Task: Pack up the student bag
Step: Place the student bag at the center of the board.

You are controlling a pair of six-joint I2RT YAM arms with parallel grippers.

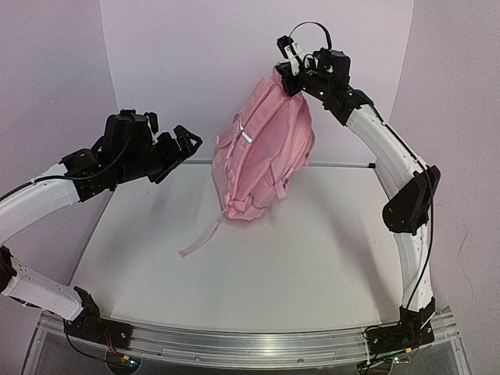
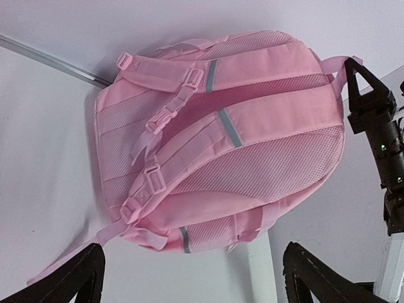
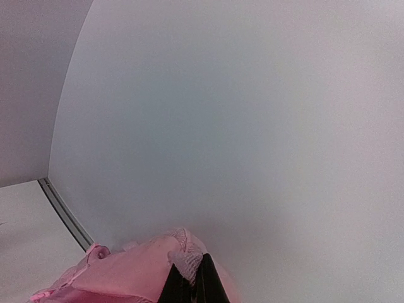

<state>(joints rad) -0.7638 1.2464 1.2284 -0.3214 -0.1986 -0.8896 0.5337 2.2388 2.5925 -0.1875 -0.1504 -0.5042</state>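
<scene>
White table (image 1: 234,266) | student bag (image 1: 266,148) top clamped in right gripper (image 1: 283,78) | left gripper (image 1: 186,146) spread wide beside it

My right claw (image 1: 287,79) clamps the student bag (image 1: 262,152) by its top, upper centre, my left claw (image 1: 183,145) gapes, mid left.

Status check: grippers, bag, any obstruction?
Right gripper shut on bag top, holding it upright. Left gripper open, empty, facing bag. Nothing in the way.

Left arm (image 1: 43,199), right arm (image 1: 387,148): white tubular links, black joints. Left tool (image 1: 181,152), right tool (image 1: 285,76): black. Black cable loop (image 1: 312,27) at one o'clock.
</scene>
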